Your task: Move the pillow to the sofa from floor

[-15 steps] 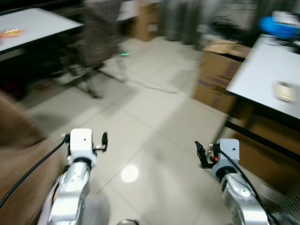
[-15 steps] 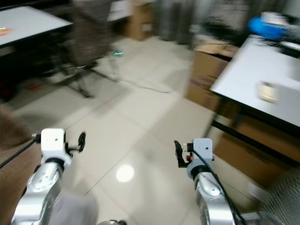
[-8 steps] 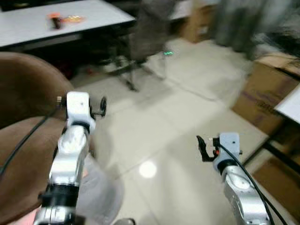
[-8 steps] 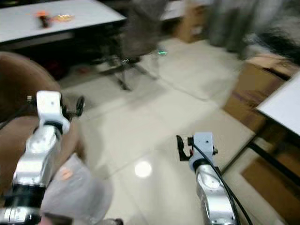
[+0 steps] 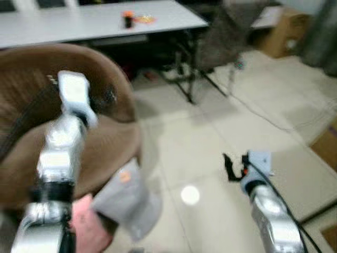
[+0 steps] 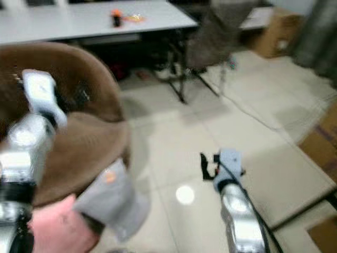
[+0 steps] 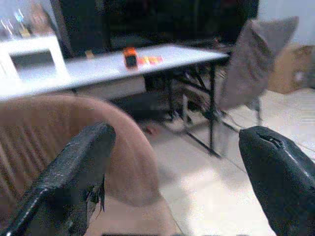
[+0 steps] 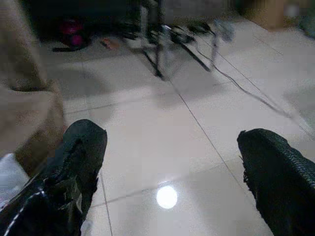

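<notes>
Office-like room: folding tables (image 5: 105,21), cardboard box (image 5: 287,31).

Motion blur smears the left arm (image 5: 58,158) and sofa (image 5: 113,100). The small things on the table (image 5: 100,21) are too blurred to tell, and the grey pillow (image 5: 129,197) is in view down to its lower end.

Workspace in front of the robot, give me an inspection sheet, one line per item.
Surface: pale tiled floor, glossy, with a light reflection.
Job's things: grey pillow leans against the front of the brown sofa, its lower end on the floor; a pink thing lies beside it.
Clutter: small orange items on a white table.
Hands: left hand open, raised over the sofa; right hand open, above bare floor.
Cables: a thin cable runs across the tiles.
Surroundings: chair, cardboard box.
</notes>
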